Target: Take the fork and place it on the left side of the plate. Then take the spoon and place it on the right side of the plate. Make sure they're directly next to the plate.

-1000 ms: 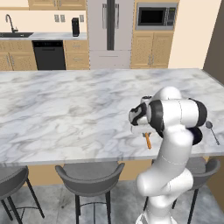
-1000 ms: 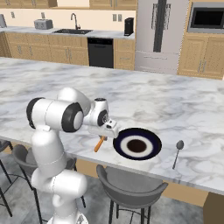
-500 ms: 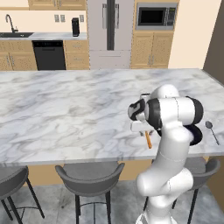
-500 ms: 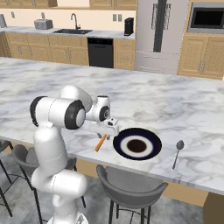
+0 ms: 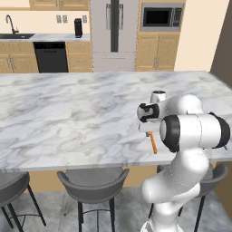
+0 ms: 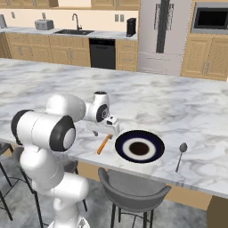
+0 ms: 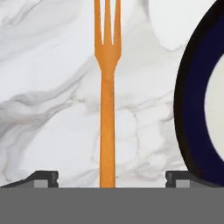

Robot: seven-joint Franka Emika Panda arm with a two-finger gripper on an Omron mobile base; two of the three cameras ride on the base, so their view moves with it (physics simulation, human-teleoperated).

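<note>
The orange fork (image 6: 103, 144) lies flat on the marble counter, just left of the black-rimmed plate (image 6: 139, 146), with a narrow gap between them. My gripper (image 6: 103, 130) hovers right over the fork's upper part, jaws open and holding nothing. In the hand view the fork (image 7: 107, 109) runs straight up between the two spread fingertips (image 7: 42, 177), and the plate's dark rim (image 7: 188, 109) curves along the right. The dark-grey spoon (image 6: 180, 156) rests to the right of the plate, a short way off it. From the left base view the fork (image 5: 153, 142) shows below the gripper (image 5: 148, 129).
The counter's near edge (image 6: 133, 171) runs just in front of the fork and plate, with grey stools (image 6: 133, 193) below it. Bare marble stretches away to the left and behind (image 5: 68, 118). Cabinets, a sink and a fridge line the far wall.
The fork still lies on the counter beside the plate. The arm has clearly moved.
</note>
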